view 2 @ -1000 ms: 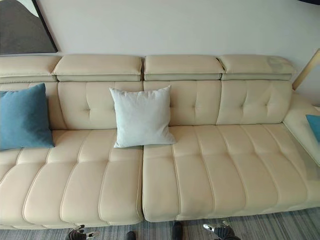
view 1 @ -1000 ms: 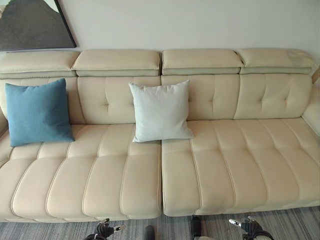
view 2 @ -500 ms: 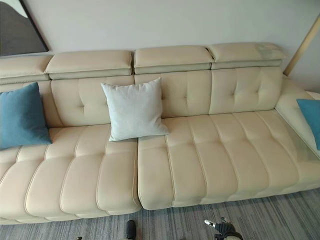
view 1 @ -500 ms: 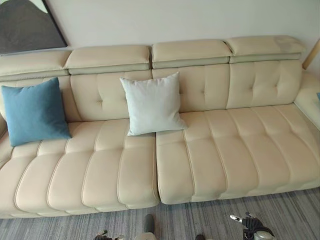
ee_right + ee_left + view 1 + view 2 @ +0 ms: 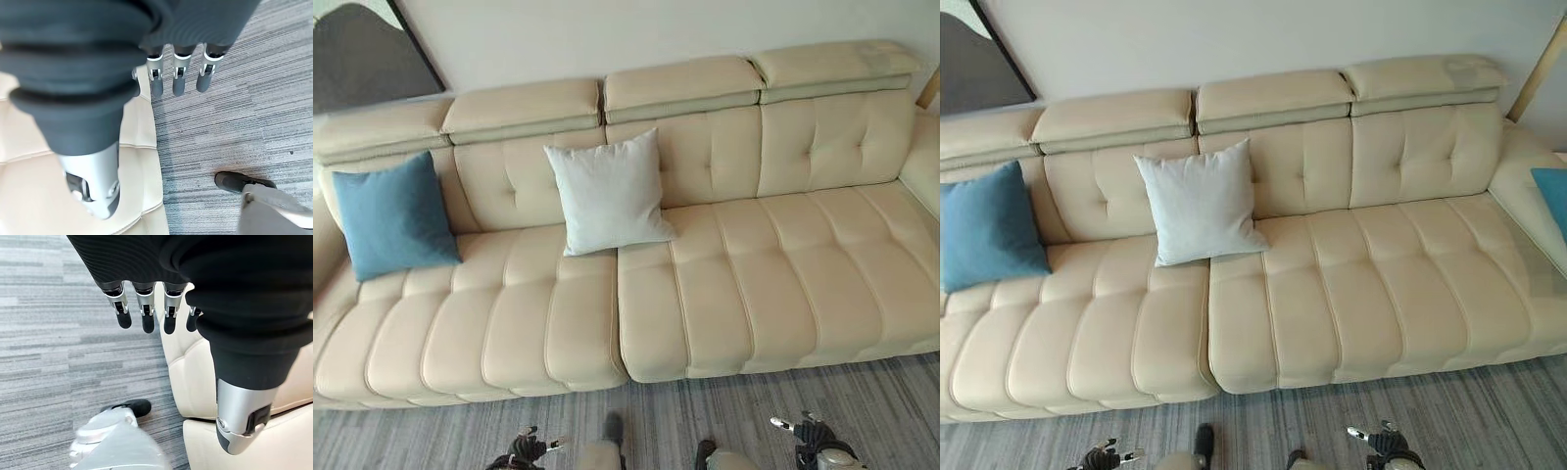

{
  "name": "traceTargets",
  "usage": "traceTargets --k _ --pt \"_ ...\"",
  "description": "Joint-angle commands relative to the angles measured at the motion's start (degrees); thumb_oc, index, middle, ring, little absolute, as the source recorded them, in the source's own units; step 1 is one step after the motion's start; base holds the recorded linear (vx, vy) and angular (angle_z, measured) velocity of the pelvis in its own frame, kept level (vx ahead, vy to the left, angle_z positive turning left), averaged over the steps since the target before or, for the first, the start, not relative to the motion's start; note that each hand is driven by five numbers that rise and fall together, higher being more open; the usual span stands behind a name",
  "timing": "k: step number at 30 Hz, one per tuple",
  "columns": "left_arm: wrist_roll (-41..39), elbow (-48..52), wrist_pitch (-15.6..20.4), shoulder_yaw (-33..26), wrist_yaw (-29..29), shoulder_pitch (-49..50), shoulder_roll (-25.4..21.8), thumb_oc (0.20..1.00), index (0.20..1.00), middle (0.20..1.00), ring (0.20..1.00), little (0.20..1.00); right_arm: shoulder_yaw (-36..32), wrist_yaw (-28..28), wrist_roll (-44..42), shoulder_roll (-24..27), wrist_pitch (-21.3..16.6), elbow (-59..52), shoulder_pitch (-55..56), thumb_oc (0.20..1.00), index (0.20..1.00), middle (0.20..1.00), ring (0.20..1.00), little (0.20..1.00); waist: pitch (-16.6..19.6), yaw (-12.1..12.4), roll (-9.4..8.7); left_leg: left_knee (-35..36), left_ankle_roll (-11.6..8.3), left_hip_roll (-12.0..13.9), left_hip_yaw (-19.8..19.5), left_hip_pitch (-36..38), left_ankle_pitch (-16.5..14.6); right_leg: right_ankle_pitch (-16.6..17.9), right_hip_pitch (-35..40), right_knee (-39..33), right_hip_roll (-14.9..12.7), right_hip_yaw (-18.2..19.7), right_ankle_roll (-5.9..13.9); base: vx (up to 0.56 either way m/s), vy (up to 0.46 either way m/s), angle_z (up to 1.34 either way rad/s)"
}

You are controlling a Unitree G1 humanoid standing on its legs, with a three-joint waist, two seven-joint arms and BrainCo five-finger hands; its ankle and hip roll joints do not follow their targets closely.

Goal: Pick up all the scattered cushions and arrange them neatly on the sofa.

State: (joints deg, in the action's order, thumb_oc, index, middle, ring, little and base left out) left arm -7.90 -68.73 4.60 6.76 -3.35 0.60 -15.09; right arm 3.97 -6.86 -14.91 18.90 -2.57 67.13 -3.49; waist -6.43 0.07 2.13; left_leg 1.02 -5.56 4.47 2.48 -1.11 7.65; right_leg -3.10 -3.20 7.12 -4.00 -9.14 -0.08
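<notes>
A: Sofa [image 5: 724,294] straight ahead, cream, running left to right against the far wall [image 5: 607,39].
B: Cushions?
A: Blue cushion [image 5: 393,217] at the far left, propped upright against the backrest. White cushion [image 5: 607,194] near the middle, also leaning on the backrest, sitting across the seam between the two seat sections. Well apart from each other.
B: Any more?
A: Edge of another blue cushion [image 5: 1552,201] on the sofa's right end, cut off by the frame.
B: Hands?
A: Left hand [image 5: 142,308] low in front of the sofa, over the grey carpet [image 5: 724,421], beside the sofa's front edge. Fingers straight and relaxed, thumb apart, holding nothing. Right hand [image 5: 178,73] much the same: fingers straight, hanging over the carpet by the sofa's edge, empty.
B: Touching anything?
A: Neither hand in contact with a cushion or the sofa.
B: Anything else around?
A: Dark framed picture [image 5: 362,59] on the wall at far left, above the backrest. Wooden pole [image 5: 1538,69] leaning at the far right.
</notes>
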Motion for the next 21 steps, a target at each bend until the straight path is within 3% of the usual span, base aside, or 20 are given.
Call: traceTargets --k 1,5,14,19,21 --pt "0.17 -0.09 0.82 0.65 -0.52 -2.39 -0.46 1.000 1.000 1.000 1.000 1.000 0.30 -0.33 -1.40 -1.33 -1.56 -0.22 -1.61 1.000 1.000 1.000 1.000 1.000 0.60 -0.94 -1.84 1.75 1.61 -0.77 0.41 -0.54 -5.36 -1.45 4.21 -8.09 0.72 0.01 4.61 -0.02 0.076 0.40" --pt "1.17 0.14 0.65 1.71 -0.30 -2.50 0.24 1.000 1.000 1.000 1.000 1.000 0.35 -0.43 -1.30 -1.67 -1.46 -0.17 -1.36 1.000 1.000 1.000 1.000 1.000 1.31 -1.71 -1.19 3.98 1.80 -1.22 0.84 0.60 -5.46 -0.74 3.92 -8.43 0.40 0.15 5.13 -0.03 0.089 0.01" --pt "2.90 -1.39 -0.09 2.50 -0.22 -2.83 0.15 1.000 1.000 1.000 1.000 1.000 -0.33 -0.09 -2.10 -2.98 -0.69 0.80 -0.19 1.000 1.000 1.000 1.000 1.000 1.35 -2.90 -1.98 3.98 3.09 -2.33 2.61 2.32 -7.18 0.47 4.09 -7.57 -1.40 2.78 6.60 0.00 0.083 -0.17" --pt "3.36 -1.05 -0.02 3.41 -0.27 -4.77 0.12 1.000 1.000 1.000 1.000 1.000 -0.62 -0.65 -2.14 -3.65 -0.18 0.03 -0.67 1.000 1.000 1.000 1.000 1.000 -0.14 -4.40 -2.02 3.79 4.60 -3.21 6.70 2.32 -8.46 0.85 -0.26 -3.03 -3.02 5.03 8.38 -0.07 0.111 -0.48" --pt "3.08 -0.72 0.16 3.56 -0.20 -5.19 0.23 1.000 1.000 1.000 1.000 1.000 -0.84 -0.83 -1.97 -4.00 -0.30 -0.90 -1.00 1.000 1.000 1.000 1.000 1.000 -1.21 -4.59 -1.93 3.50 5.22 -3.13 10.05 2.83 -9.51 1.26 -2.92 0.96 -4.81 3.47 9.08 -0.07 0.071 -0.67"
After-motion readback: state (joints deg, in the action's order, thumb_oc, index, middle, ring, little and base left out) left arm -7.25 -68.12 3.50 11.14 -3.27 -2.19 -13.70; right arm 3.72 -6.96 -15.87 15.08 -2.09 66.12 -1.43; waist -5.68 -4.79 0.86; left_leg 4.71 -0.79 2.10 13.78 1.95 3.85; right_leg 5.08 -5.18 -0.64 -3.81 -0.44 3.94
